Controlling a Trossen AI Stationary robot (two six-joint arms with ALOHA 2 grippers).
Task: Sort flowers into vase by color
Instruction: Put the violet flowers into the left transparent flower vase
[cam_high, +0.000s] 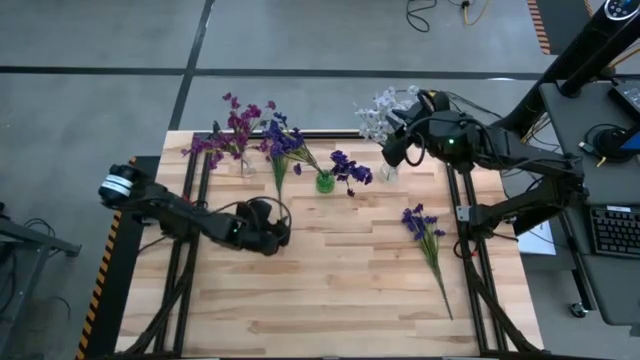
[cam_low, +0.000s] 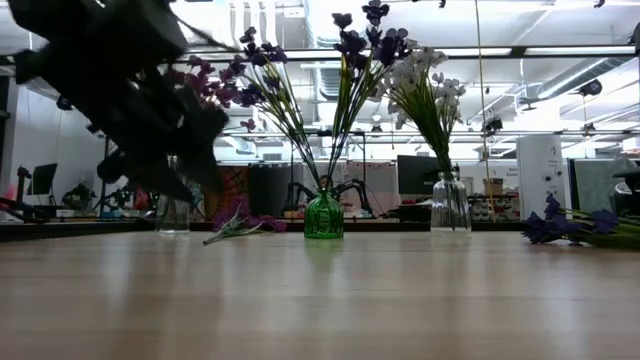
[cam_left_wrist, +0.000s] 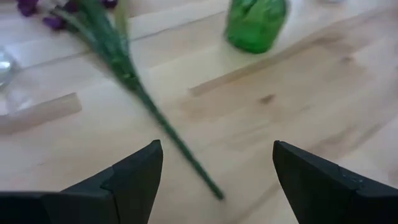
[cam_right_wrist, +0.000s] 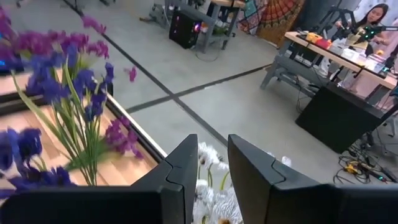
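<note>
Three vases stand in a row at the table's far side. A clear vase (cam_low: 172, 215) holds magenta flowers (cam_high: 235, 130), a green vase (cam_high: 325, 182) holds dark blue-violet flowers (cam_low: 355, 45), and a clear vase (cam_low: 450, 205) holds white flowers (cam_high: 380, 112). A purple sprig (cam_left_wrist: 118, 53) lies flat on the table, its stem end (cam_left_wrist: 214, 193) pointing at my left gripper (cam_left_wrist: 217, 146). That gripper hovers open just above and short of it. My right gripper (cam_right_wrist: 213, 165) hangs high at the white flowers, its fingers a narrow gap apart with white blossoms between them.
Another dark blue-violet sprig (cam_high: 428, 240) lies flat near the table's right edge, blossoms toward the far side. The near half of the wooden table (cam_high: 330, 300) holds only that sprig's stem. A person sits at a desk in the room beyond the table.
</note>
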